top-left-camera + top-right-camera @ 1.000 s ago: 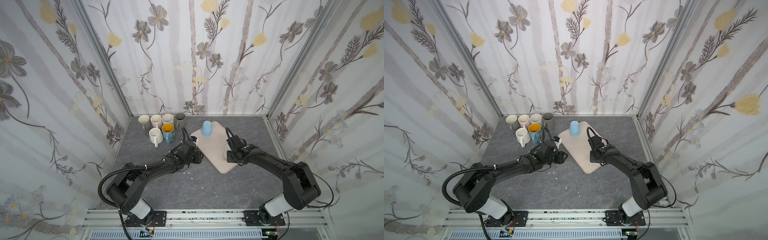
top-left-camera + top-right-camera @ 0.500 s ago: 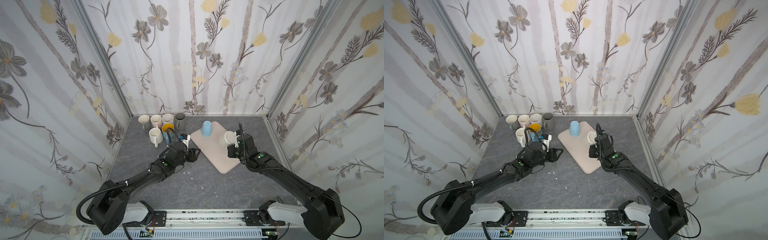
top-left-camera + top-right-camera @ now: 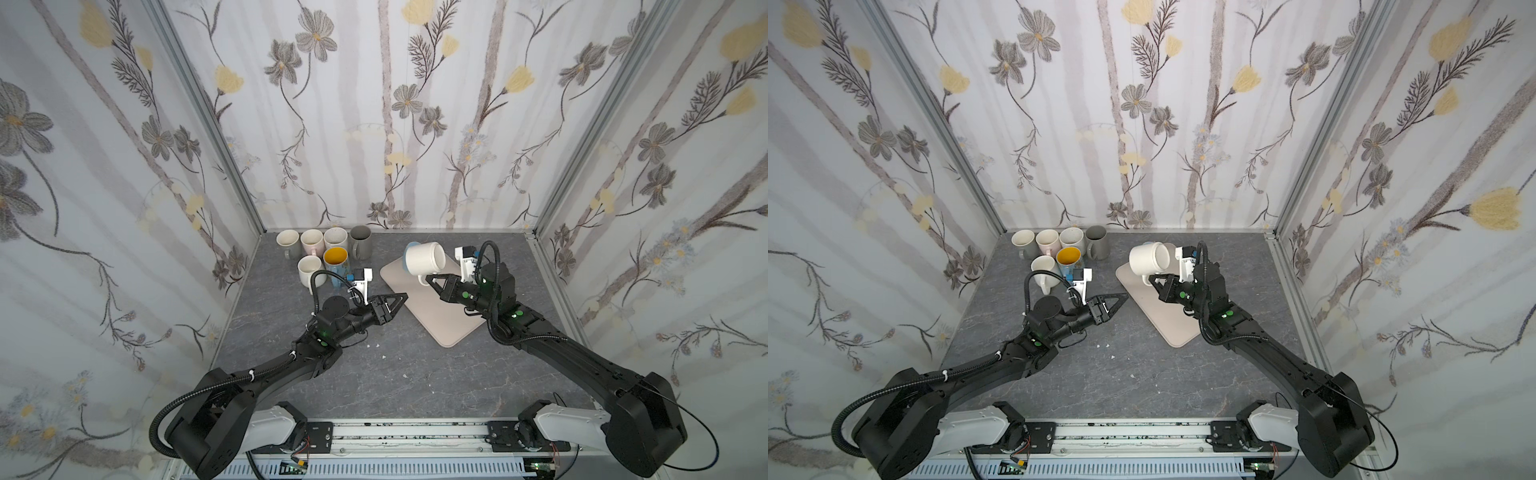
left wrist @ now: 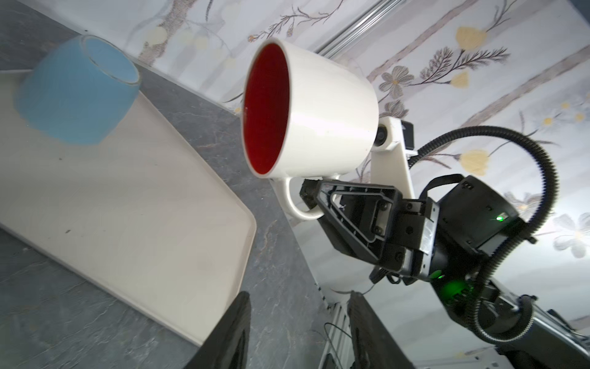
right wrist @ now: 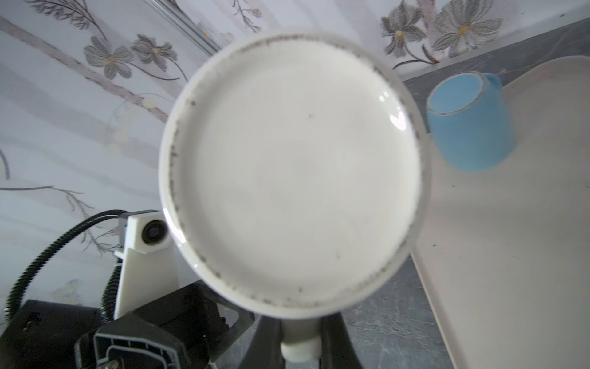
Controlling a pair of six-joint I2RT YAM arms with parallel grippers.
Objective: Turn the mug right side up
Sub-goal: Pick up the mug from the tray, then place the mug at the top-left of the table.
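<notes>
Floral walls ring the worktop (image 3: 415, 374), where the right tool (image 3: 432, 281) grips the mug (image 3: 426, 257) by its handle, tipped on its side above the tray (image 3: 440, 324). The mug hides most of a blue cup (image 3: 410, 245) in a top view. The left tool (image 3: 402, 296) hangs empty, jaws apart.

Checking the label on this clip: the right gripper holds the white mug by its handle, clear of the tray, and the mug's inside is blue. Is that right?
Only the colour is wrong: the left wrist view shows a red inside, not blue. The right gripper does hold the white mug by its handle, clear of the tray; the blue mug stands on it separately.
</notes>
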